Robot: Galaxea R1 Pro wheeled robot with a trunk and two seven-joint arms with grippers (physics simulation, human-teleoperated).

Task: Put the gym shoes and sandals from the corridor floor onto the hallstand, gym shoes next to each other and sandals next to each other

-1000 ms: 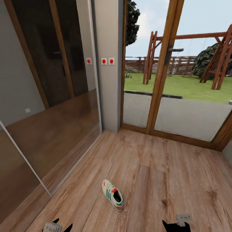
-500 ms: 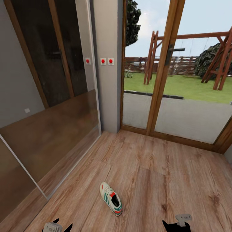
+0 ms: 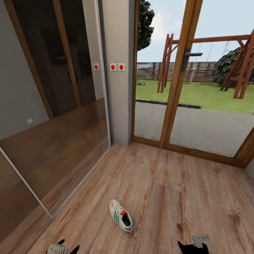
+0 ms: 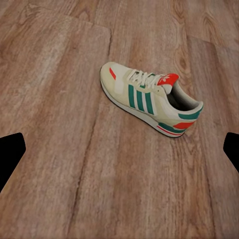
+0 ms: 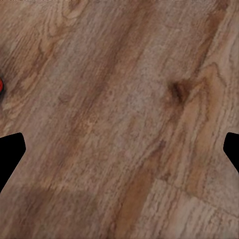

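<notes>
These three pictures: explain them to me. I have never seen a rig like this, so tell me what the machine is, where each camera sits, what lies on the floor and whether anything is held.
This is a simulated wheeled robot with two arms. The big picture comes from its head camera, looking down a corridor towards glass doors. The black tips at the bottom edge are its left gripper and right gripper. The other two pictures come from cameras on each wrist, looking past the dark fingers. One gym shoe, white with green stripes, lies alone on the wood floor; the left wrist camera sees it closer. Both grippers are open and hold nothing.
</notes>
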